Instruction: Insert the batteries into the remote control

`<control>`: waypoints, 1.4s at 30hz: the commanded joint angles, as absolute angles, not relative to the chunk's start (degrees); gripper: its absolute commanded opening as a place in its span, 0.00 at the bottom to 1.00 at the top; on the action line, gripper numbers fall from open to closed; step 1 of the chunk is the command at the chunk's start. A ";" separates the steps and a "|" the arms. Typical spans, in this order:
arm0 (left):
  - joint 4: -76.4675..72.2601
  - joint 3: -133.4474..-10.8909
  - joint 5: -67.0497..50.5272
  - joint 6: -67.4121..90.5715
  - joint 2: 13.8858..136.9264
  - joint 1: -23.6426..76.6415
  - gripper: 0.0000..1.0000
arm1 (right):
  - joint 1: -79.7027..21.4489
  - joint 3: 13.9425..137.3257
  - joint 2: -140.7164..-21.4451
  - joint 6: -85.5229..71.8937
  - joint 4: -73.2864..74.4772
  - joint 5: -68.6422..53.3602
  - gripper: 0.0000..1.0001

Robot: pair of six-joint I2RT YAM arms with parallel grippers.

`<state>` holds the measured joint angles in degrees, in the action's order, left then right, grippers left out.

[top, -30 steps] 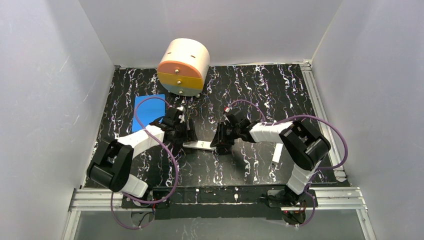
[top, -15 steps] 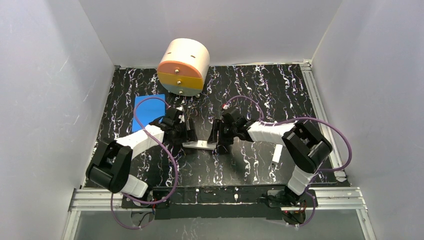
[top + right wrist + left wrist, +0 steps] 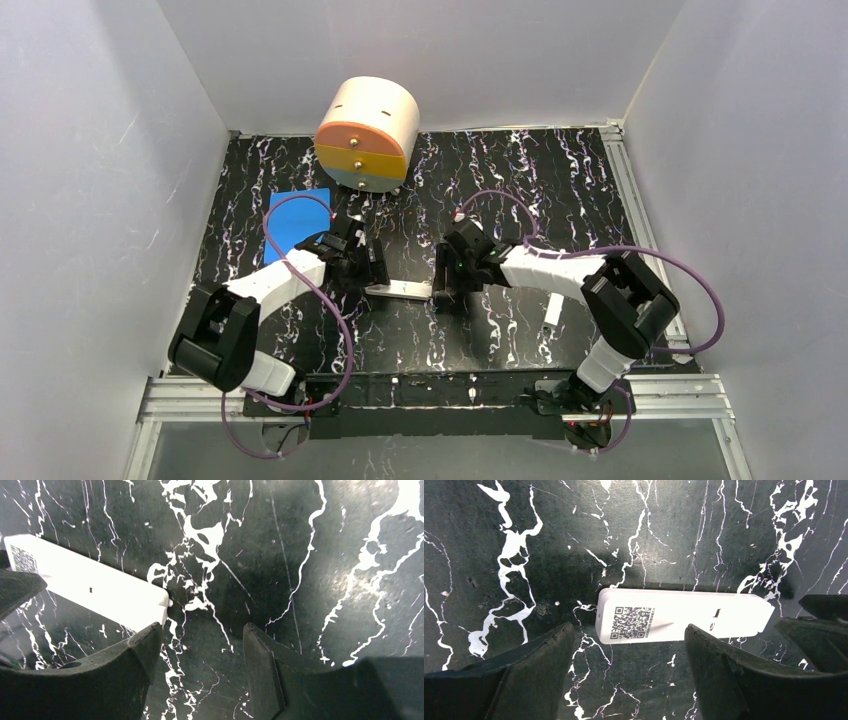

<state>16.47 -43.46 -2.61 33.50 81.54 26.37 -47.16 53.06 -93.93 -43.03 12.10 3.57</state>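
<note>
remote: we see the remote lying flat on the table, back up, its dark square label towards the left arm; in the top view the remote sits mid-table between the two grippers.
left gripper: our left gripper hangs over the label end with its fingers spread wide, one off the label end and the other overlapping the body's near long edge, so nothing is gripped.
right gripper: our right gripper stands with fingers apart at the other end; the left finger is just beside the remote's corner, though we cannot tell whether it touches.
step: we judge this to be early work, with the remote being squared up or steadied before its back is opened; the cover looks closed and no cell is loaded.
next move: we think one gripper must pin the body while the other works the cover off near the small slot, with a light, level push so that the remote does not skate on the smooth top.
batteries: we cannot find them in any view; they may be hidden by the arms or too small to pick out.
white piece: a small white piece lies well apart to the right, too small for us to name.
hidden: the remote's face and its buttons are turned down, and both grippers cover its ends from above.
background: a round drawer unit and a blue pad stand farther back.
</note>
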 commanded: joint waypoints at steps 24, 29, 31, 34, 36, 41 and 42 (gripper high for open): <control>14.63 -41.87 -6.78 33.04 83.55 26.39 0.72 | -57.07 64.14 -100.65 -50.79 19.58 17.88 0.68; 14.34 -41.74 -7.29 33.13 83.74 26.40 0.70 | -57.21 64.02 -100.76 -53.94 17.36 17.64 0.69; 14.16 -41.83 -7.45 33.13 83.84 26.37 0.70 | -57.22 63.73 -100.92 -55.27 17.05 17.87 0.69; 14.14 -42.16 -7.93 33.05 84.26 26.40 0.69 | -57.20 62.98 -100.70 -56.84 15.75 17.65 0.69; 13.93 -42.13 -8.14 33.05 84.37 26.39 0.68 | -57.17 63.00 -100.65 -57.40 15.64 17.71 0.69; 13.58 -42.10 -8.55 32.87 84.55 26.39 0.68 | -57.30 63.06 -100.62 -59.03 15.11 17.35 0.69; 13.62 -42.06 -8.61 32.87 84.57 26.41 0.68 | -57.49 63.12 -100.81 -59.32 15.02 17.24 0.69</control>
<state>13.04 -42.63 -7.31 33.41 83.59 26.37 -57.04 62.15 -100.66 -56.73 16.43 16.16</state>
